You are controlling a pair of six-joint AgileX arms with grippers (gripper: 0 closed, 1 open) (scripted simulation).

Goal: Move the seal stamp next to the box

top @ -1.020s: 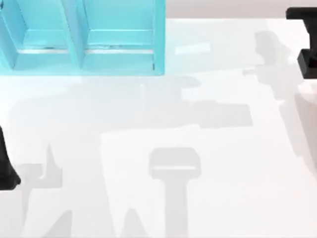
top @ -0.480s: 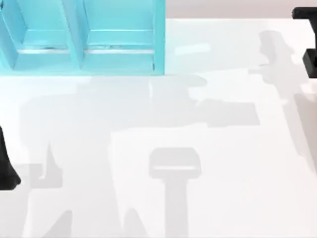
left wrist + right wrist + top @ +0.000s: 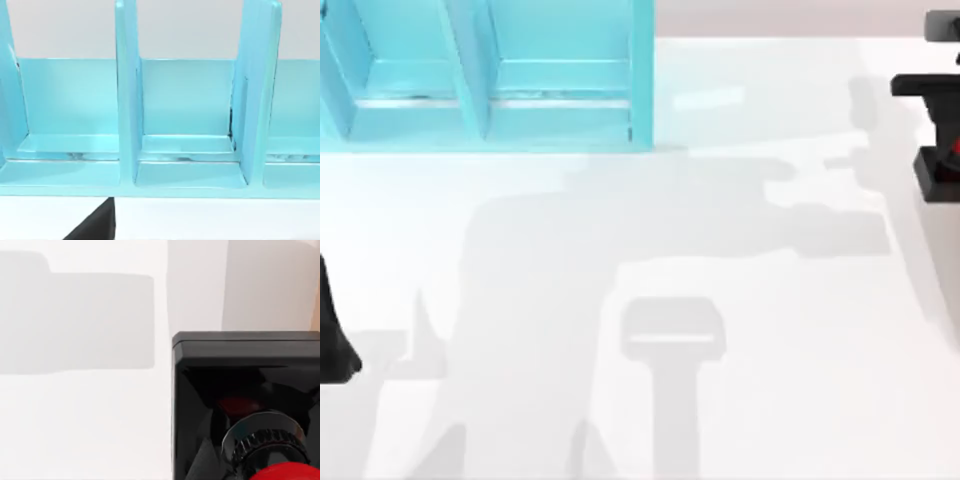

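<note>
The seal stamp looms close in the right wrist view: a black square base, a metal collar and a red knob at the picture's edge. In the top view, a red speck of the seal stamp shows at the far right edge of the table, against the black end of my right gripper. The box is a teal divided rack at the back left, far from the stamp. The left wrist view faces the compartments of the box. My left arm is parked at the left edge.
White tabletop lies between the box and the right arm, crossed only by grey shadows. A dark wedge pokes into the left wrist view below the box. The table's back edge runs just behind the box.
The right arm's black end has come further in from the right edge and toward the front, and a red speck now shows on it. The shadows have drifted right. The left arm is still.
</note>
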